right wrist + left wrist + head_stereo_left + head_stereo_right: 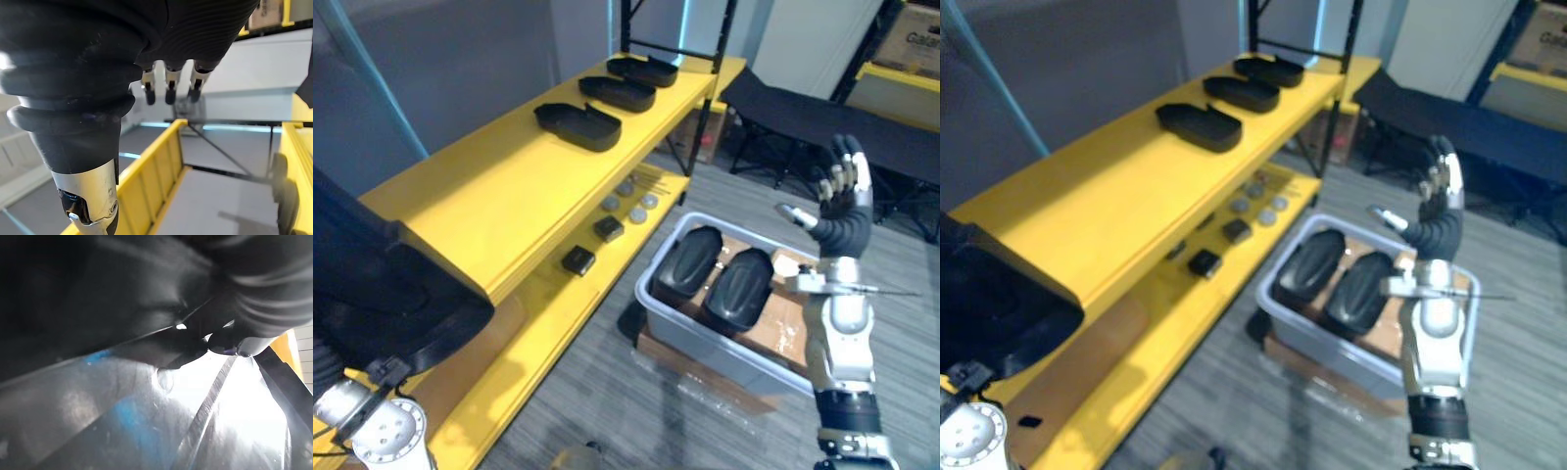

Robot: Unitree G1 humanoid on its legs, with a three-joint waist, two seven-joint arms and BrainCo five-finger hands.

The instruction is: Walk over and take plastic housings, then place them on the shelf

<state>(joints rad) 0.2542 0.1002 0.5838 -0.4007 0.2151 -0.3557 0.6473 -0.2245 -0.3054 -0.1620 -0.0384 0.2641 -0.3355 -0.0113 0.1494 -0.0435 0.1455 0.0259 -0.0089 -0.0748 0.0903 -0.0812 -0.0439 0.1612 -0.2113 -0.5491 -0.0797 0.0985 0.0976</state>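
Observation:
A large black plastic housing [382, 284] hangs at the lower left, over the near end of the yellow shelf [480, 196]. In the left wrist view it [98, 293] looms very close, with my left hand [230, 340] pressing its thumb against the rim. Three more housings [578, 125] [618, 92] [643, 70] lie in a row on the shelf's far end. Two others [687, 262] [740, 286] rest in a grey bin [651, 294] on the floor. My right hand [842, 196] is raised above the bin's right side, its fingers [169, 88] straight and holding nothing.
The lower shelf board carries small black boxes [578, 259] [608, 228] and several grey discs [631, 201]. The bin stands on flat cardboard [705, 377]. A black folding cot [822, 122] stands behind it to the right.

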